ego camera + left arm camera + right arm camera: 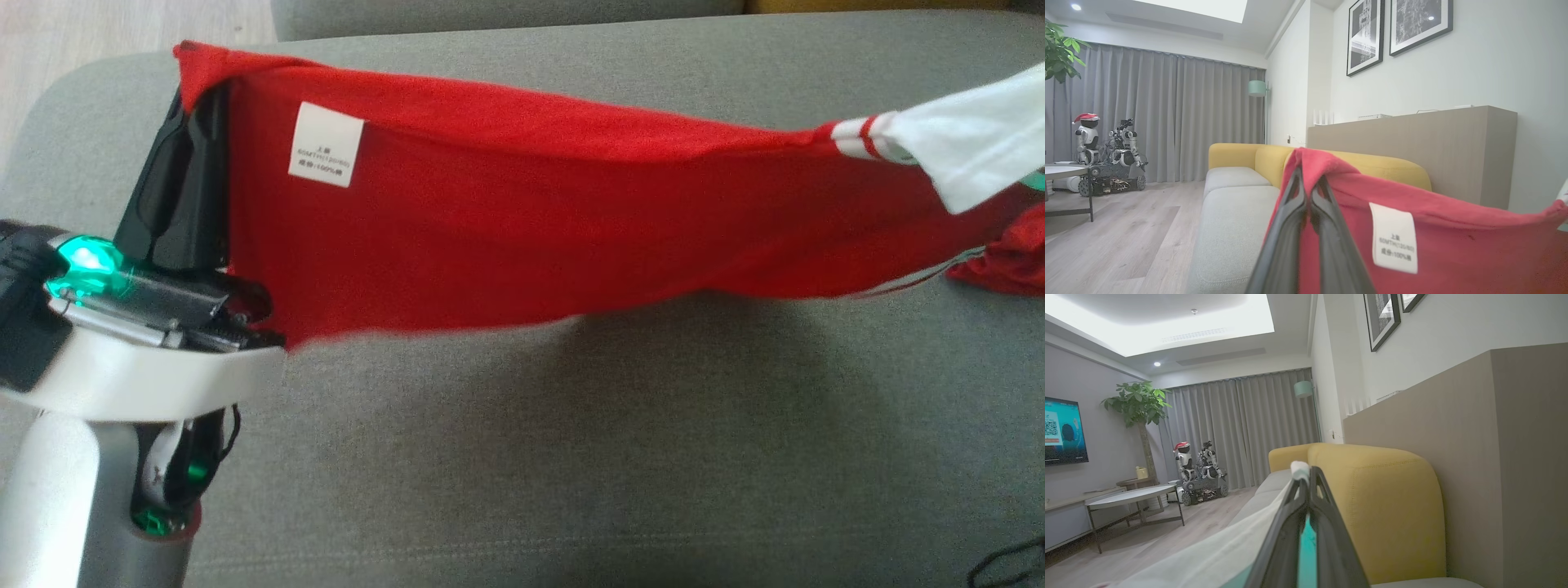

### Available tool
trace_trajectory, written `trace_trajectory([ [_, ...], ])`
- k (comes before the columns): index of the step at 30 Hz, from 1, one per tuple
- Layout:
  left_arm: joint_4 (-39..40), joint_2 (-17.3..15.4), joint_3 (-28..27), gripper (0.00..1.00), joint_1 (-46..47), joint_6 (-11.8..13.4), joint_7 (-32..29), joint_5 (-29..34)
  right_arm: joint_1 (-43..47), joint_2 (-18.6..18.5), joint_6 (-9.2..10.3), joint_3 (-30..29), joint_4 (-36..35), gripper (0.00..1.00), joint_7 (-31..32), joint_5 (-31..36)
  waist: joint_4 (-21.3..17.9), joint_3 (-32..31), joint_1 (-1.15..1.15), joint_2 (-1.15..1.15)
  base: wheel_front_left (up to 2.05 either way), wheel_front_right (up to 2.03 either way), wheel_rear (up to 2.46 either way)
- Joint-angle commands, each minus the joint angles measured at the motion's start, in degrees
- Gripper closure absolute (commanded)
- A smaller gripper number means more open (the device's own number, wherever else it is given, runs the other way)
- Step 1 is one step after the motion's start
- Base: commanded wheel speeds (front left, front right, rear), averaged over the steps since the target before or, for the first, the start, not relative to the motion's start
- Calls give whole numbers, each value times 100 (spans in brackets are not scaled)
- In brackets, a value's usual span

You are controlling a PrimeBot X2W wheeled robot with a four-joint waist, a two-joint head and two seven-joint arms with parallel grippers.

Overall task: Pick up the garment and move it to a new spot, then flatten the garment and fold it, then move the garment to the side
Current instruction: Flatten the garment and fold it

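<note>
The left end effector (pixel 1308 179) is clamped shut on a red corner of the garment (pixel 531 220). The right end effector (pixel 1306 477) is clamped shut on its white end. The garment hangs stretched between them, above the sofa (pixel 571 457) seat.

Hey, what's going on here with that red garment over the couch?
The robot holds a red garment stretched between its grippers above the grey sofa seat. The left gripper is shut on a red corner near the care label. The right gripper is shut on the white part. It isn't laid flat yet.
</note>
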State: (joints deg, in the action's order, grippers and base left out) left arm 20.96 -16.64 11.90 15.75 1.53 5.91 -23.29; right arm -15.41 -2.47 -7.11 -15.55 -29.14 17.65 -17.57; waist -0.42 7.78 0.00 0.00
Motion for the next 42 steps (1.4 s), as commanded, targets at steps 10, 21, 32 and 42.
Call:
trace_trajectory([
  [10, -681, -246, -218, 100, 1137, -346, -216, -376, -1068, -124, -37, 317, 734, 100, 25, -319, -42, 204, 0, 0, 0, 0, 0],
  [21, -4027, -156, 201, 100, 4459, -830, 70, -395, -4681, -393, -37, 921, 4029, 100, -767, -461, -113, 938, 0, 0, 0, 0, 0],
  [32, -6697, 223, 554, 100, 6343, -898, 875, -411, -6886, -173, -37, 1598, 6957, 100, -2763, -186, -195, 1165, 0, 0, 0, 0, 0],
  [42, -7873, 535, 654, 100, 5706, -901, 908, -546, -6630, -50, -37, 2760, 9025, 100, -2912, -530, -202, 1541, 0, 0, 0, 0, 0],
])
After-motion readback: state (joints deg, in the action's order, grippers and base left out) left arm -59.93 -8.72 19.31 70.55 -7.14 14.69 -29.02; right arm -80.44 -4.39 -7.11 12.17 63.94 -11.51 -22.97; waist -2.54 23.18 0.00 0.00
